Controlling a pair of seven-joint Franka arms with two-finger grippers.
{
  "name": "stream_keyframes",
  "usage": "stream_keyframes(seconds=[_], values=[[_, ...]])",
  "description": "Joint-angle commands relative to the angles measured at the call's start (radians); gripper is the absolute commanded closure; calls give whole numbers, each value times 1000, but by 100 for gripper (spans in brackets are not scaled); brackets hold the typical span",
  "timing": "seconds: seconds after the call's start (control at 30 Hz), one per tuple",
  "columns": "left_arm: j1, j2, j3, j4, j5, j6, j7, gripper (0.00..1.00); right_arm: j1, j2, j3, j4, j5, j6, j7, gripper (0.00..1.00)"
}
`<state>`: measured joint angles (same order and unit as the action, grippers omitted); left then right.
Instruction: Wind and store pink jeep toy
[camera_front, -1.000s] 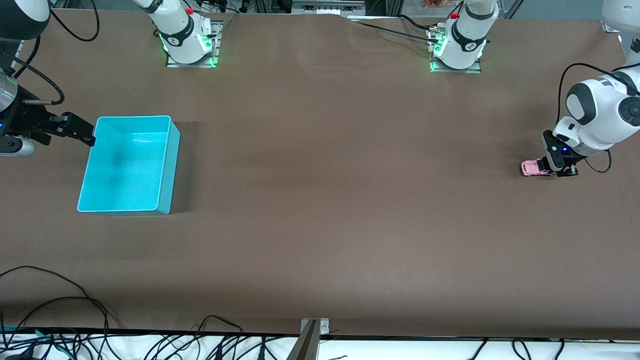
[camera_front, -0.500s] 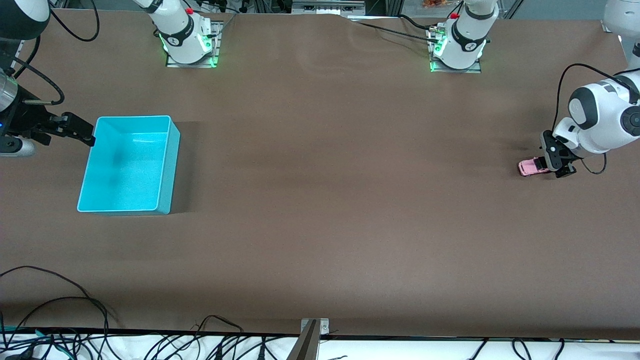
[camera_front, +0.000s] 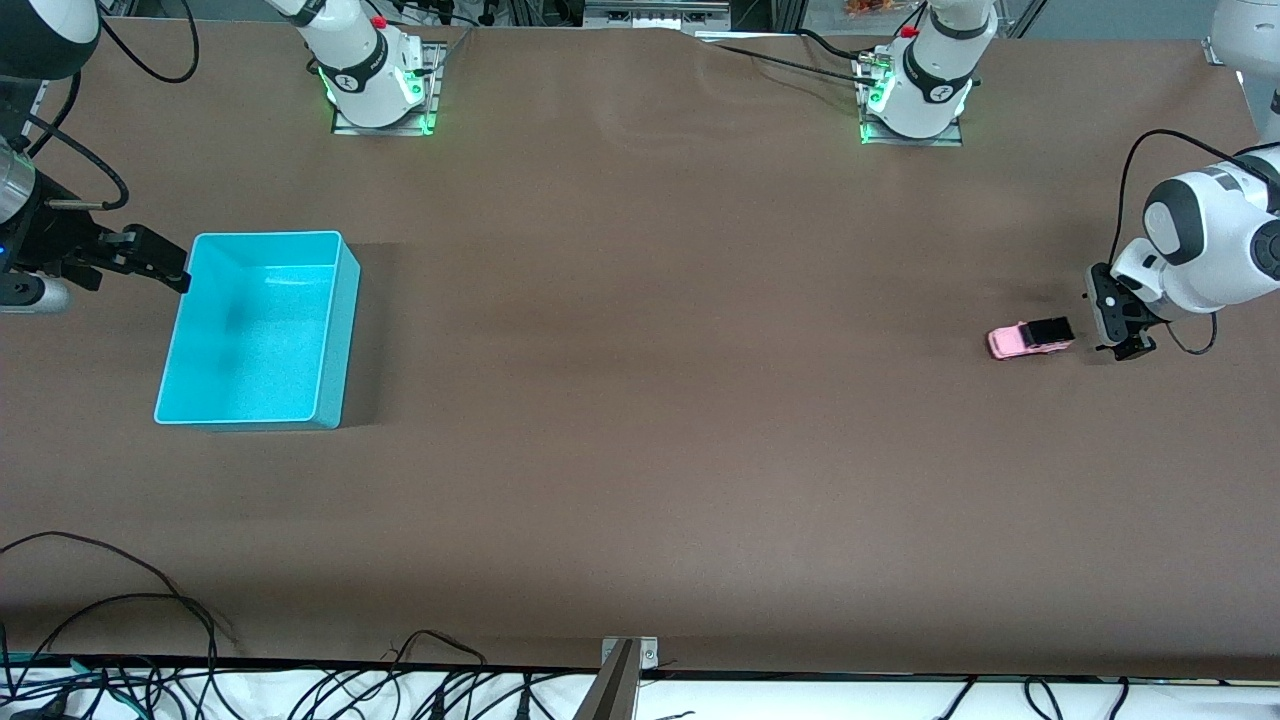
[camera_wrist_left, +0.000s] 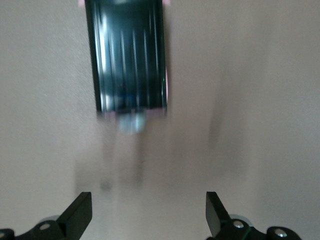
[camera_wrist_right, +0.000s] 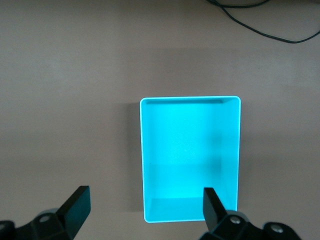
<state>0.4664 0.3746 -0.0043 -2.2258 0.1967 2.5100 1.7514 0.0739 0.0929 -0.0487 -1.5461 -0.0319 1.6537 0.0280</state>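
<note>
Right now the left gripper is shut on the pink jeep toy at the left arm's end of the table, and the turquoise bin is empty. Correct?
Not quite. The left gripper is open and holds nothing: the pink jeep toy stands free on the table beside it, as the front view and the left wrist view show. The rest holds: it is at the left arm's end, and the turquoise bin is empty.

A wide brown table (camera_front: 640, 400) carries two things, both resting directly on its surface. A turquoise bin (camera_front: 337, 330), open-topped, sits toward the right arm's end. The pink jeep toy (camera_front: 1028, 339), black-roofed, stands on its wheels well apart from the turquoise bin, toward the left arm's end, about as near the front camera.
</note>
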Motion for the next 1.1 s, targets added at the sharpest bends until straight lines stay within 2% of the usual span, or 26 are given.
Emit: stream_keyframes(seconds=[0.0, 0.33, 1.07], values=[[-17, 10, -3, 37, -29, -22, 54, 0, 1, -2, 0, 6, -5, 1, 9, 0], [-64, -48, -3, 35, -33, -19, 34, 0, 1, -2, 0, 6, -5, 1, 7, 0], [-74, -48, -3, 21, -29, -17, -6, 0, 1, -2, 0, 6, -5, 11, 7, 0]])
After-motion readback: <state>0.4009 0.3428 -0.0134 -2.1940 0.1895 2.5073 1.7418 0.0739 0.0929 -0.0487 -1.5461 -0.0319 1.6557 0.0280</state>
